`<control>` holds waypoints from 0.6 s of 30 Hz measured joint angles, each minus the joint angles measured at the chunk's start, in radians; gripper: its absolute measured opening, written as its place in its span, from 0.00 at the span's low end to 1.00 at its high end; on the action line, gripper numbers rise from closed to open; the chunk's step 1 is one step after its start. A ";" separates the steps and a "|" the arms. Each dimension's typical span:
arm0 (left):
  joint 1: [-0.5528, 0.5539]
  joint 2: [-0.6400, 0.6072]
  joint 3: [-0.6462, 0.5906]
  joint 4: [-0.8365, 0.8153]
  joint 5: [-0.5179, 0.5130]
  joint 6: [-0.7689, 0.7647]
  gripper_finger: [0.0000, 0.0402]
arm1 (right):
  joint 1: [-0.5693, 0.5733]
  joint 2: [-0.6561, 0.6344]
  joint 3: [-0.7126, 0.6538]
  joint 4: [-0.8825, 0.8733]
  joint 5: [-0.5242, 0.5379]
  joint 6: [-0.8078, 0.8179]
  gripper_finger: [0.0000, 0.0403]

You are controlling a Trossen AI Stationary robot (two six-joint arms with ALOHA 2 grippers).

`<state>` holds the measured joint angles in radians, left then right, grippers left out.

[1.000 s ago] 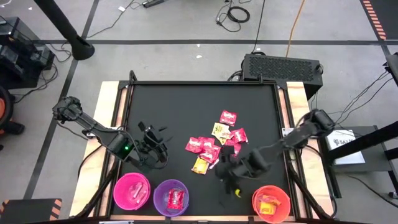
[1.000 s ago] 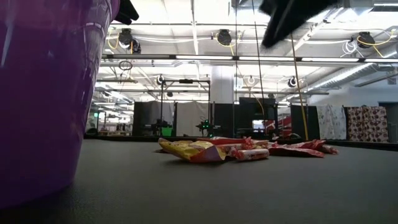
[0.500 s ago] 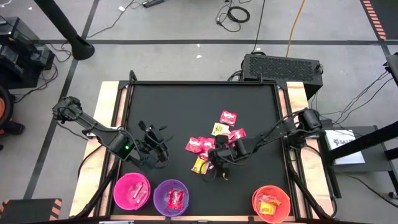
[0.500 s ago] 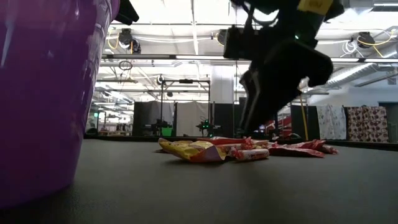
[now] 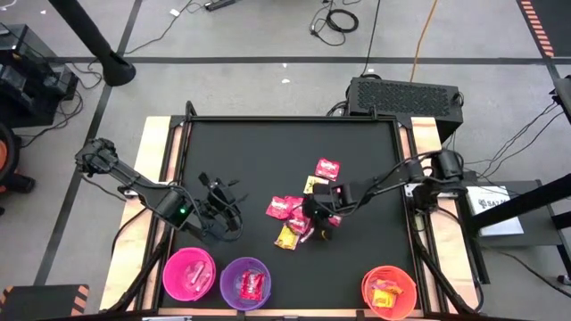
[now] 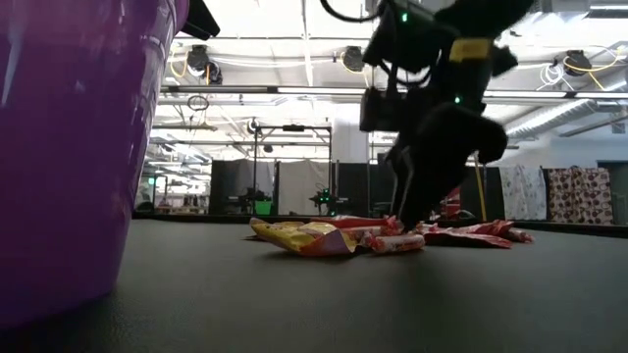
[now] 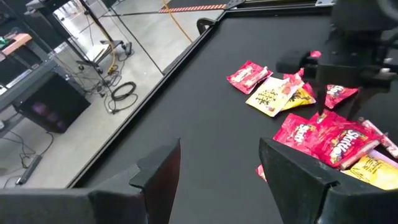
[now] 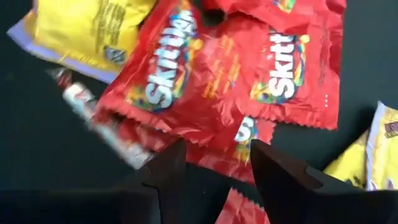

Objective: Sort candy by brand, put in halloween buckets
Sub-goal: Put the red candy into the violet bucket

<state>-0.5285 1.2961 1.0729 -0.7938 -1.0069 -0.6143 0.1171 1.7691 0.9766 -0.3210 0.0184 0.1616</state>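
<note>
The candy lies in a loose pile (image 5: 294, 209) in the middle of the black table: red Skittles packets (image 8: 180, 81), yellow ones (image 8: 93, 25) and a pale striped one (image 8: 93, 118). My right gripper (image 5: 318, 227) is open, points down and stands low over the pile's right side (image 6: 412, 206), with red packets between its fingers (image 8: 214, 168). My left gripper (image 5: 221, 209) hangs open left of the pile (image 7: 217, 180), holding nothing. At the near edge stand the pink bucket (image 5: 175, 267), the purple bucket (image 5: 234, 272) and the orange bucket (image 5: 401, 278), each with candy inside. My right gripper comes at the pile from above with its fingertips (image 8: 165, 165) down at the red Skittles packets (image 8: 205, 134). I cannot tell whether they touch the wrappers. Nothing is pinched between them.
One red packet (image 5: 327, 167) lies apart, toward the far edge. A yellow packet (image 5: 287, 236) lies at the pile's near edge. The purple bucket fills the low view's left side (image 6: 69, 157). Bare black table (image 5: 268, 147) lies beyond the pile.
My right gripper has swung from near the orange bucket toward the table's far and left side and has come down onto the candy pile, staying open. The candy has kept its place.
</note>
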 joint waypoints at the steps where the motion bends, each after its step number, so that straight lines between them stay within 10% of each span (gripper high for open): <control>1: 0.000 0.000 0.000 0.000 0.000 0.000 0.56 | -0.008 0.000 -0.017 0.025 -0.010 0.009 0.42; 18: 0.021 0.000 0.000 0.002 0.000 -0.007 0.56 | -0.100 0.000 -0.059 0.147 -0.262 0.064 0.42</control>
<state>-0.5073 1.2961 1.0729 -0.7920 -1.0069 -0.6216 0.0171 1.7691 0.9180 -0.1735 -0.2432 0.2256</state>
